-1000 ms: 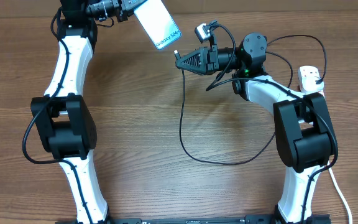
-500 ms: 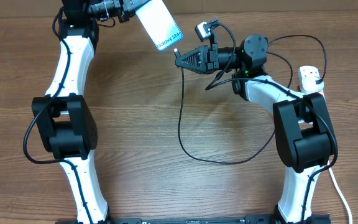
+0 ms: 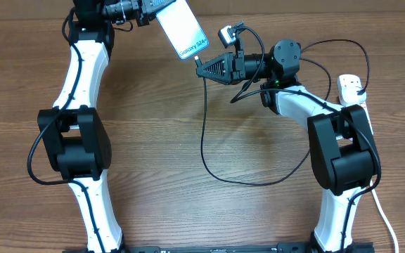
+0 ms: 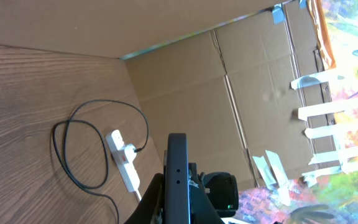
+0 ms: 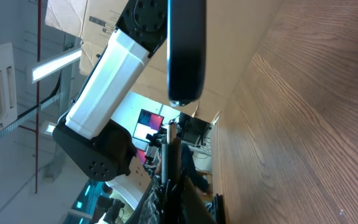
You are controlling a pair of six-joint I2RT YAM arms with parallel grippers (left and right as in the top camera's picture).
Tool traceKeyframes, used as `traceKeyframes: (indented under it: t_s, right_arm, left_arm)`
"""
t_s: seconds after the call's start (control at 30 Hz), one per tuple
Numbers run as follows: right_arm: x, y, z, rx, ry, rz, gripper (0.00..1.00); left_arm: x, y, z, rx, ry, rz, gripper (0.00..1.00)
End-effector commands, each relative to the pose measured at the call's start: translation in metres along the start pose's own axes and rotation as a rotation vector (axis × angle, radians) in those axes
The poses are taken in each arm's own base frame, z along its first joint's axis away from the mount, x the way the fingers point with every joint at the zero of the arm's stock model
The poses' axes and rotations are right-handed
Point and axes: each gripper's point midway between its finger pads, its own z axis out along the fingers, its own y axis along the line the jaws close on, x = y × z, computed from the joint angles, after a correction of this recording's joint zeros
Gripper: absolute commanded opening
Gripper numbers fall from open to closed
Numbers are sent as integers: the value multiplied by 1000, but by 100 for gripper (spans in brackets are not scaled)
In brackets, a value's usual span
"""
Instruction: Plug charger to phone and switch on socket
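My left gripper (image 3: 150, 8) is shut on the phone (image 3: 183, 29) and holds it above the table at the back, its lit screen up and its lower end toward the right arm. In the left wrist view the phone (image 4: 178, 177) shows edge-on between the jaws. My right gripper (image 3: 200, 65) is shut on the connector tip of the charger (image 3: 204, 133), just below the phone's lower end. In the right wrist view the phone (image 5: 186, 50) hangs directly above the held tip (image 5: 171, 134), a small gap apart. The black cable loops over the table. The socket (image 3: 351, 88) lies at the right edge.
Cardboard walls (image 4: 185, 99) stand behind the table. The socket (image 4: 123, 163) with the black cable plugged in lies by the wall. The white cord (image 3: 384, 211) runs down the right side.
The phone has shifted slightly right and down toward the right gripper. The right gripper with the connector tip has edged left and up, closing the gap to the phone's end.
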Motion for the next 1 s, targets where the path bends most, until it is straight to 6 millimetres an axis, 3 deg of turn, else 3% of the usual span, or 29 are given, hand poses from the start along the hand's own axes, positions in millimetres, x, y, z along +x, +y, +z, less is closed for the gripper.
traceKeyframes:
  t_s: [0.0, 0.97]
  right_arm:
    - [-5, 8, 2, -6, -11, -25, 4]
    - [-5, 7, 2, -6, -15, -25, 4]
  left_arm:
    - [6, -11, 3, 23, 42, 16, 4]
    - [9, -13, 7, 27, 55, 8, 4]
